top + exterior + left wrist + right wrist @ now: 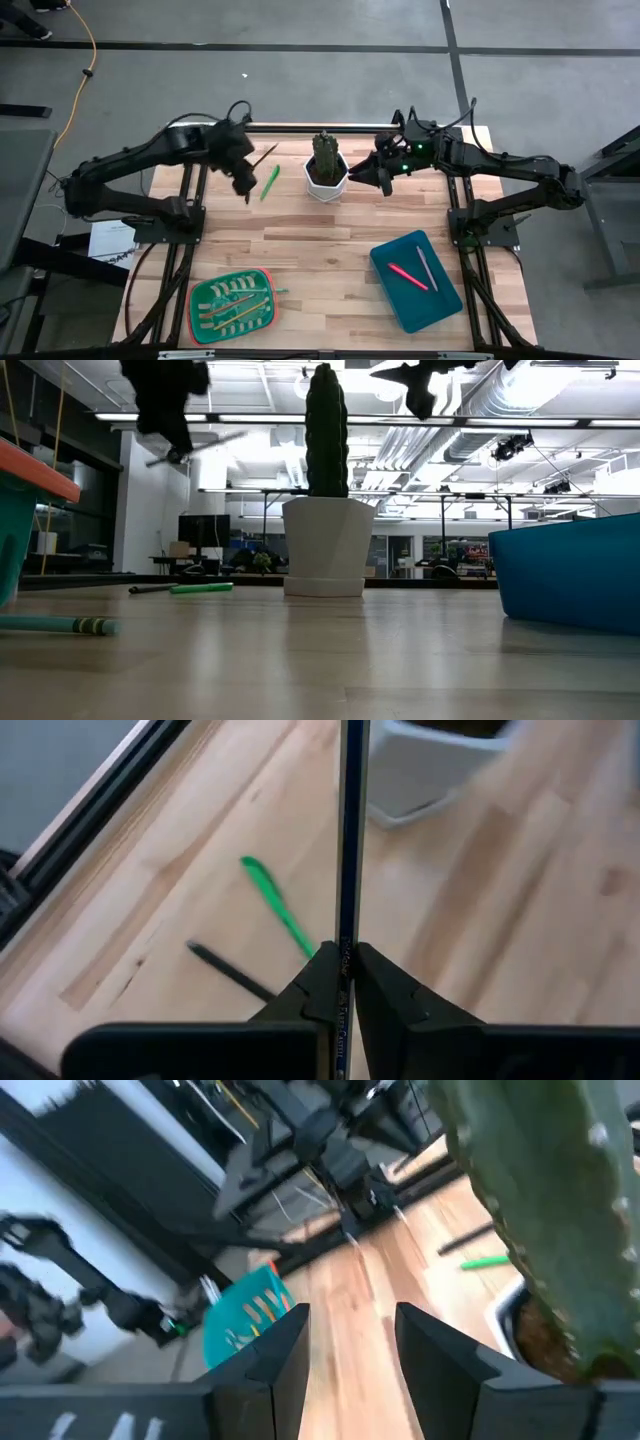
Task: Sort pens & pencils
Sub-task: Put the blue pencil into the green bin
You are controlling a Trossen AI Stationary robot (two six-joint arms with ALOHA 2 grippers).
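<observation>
Left wrist view showed the left end effector [345, 982] clamped on a dark pencil [348, 840], lifted above the surface [330, 235]; carrying it level to the green tray [232, 305] seemed wise. Right end effector [383, 176] hung open beside the cactus pot [326, 176]

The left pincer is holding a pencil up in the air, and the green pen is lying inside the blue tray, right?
Not quite. The left pincer does hold a pencil off the table, but the green pen is not in the blue tray. The high view shows it lying on the bare table, left of the white cactus pot.
</observation>
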